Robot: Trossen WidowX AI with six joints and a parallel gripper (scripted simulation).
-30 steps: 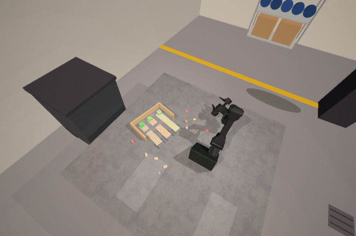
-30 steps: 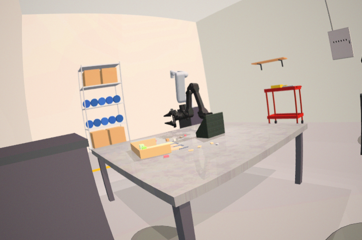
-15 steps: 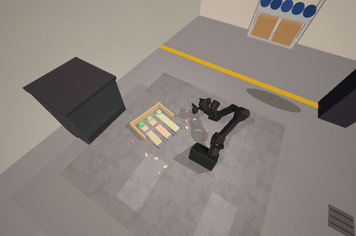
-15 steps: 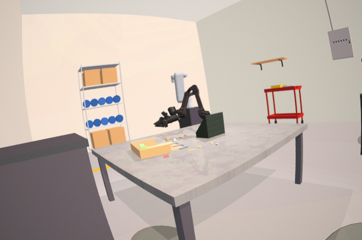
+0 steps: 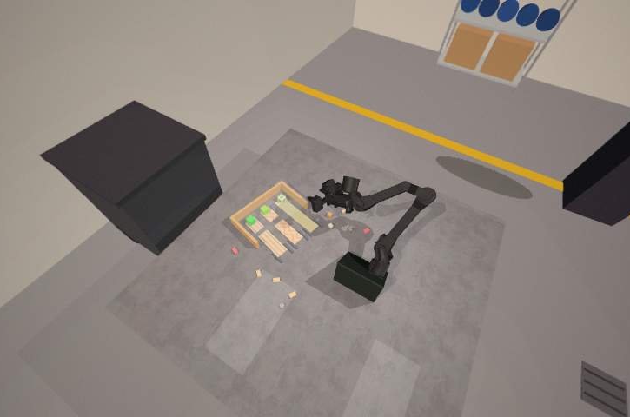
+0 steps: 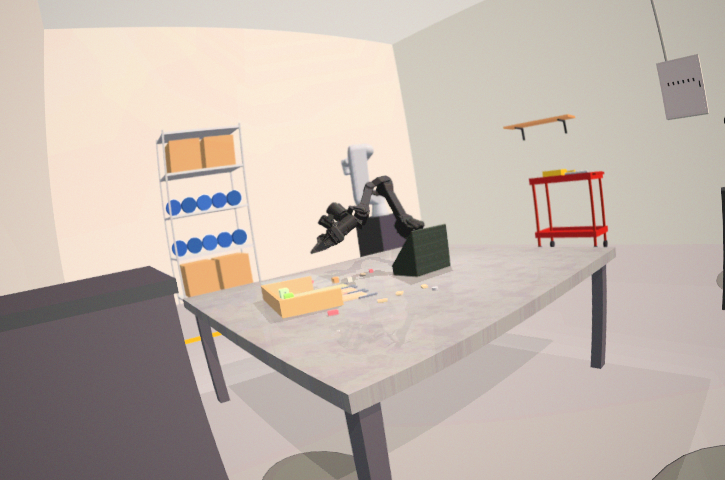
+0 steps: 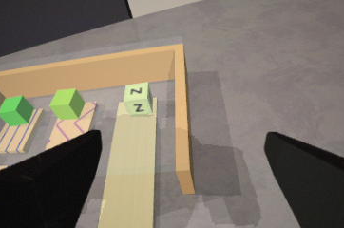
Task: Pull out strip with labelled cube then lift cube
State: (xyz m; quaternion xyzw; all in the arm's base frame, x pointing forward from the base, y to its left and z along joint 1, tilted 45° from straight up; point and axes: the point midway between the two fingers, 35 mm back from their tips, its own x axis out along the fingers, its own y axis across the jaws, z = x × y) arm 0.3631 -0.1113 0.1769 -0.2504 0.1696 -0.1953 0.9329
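"Wrist view: where's the Z cube (image 5: 281, 198) (image 6: 284, 292) (image 7: 139, 99)?"

"On the far end of the plain strip (image 5: 297, 216) (image 7: 132, 166), inside the frame (image 5: 256, 200) (image 6: 312, 303) (image 7: 181, 114)."

"And the pincer (image 5: 316, 202) (image 6: 315, 250) (image 7: 184, 140)?"

"Spread, holding nothing, above the desk (image 5: 325, 344) (image 6: 459, 305) (image 7: 275, 71), apart from it."

the labelled cube (image 5: 281, 198) (image 6: 284, 292) (image 7: 139, 99), pale green with dark z marks, sits on the far end of the unbroken pale-yellow strip (image 5: 298, 216) (image 7: 131, 161), which lies flat, partly inside the tray.
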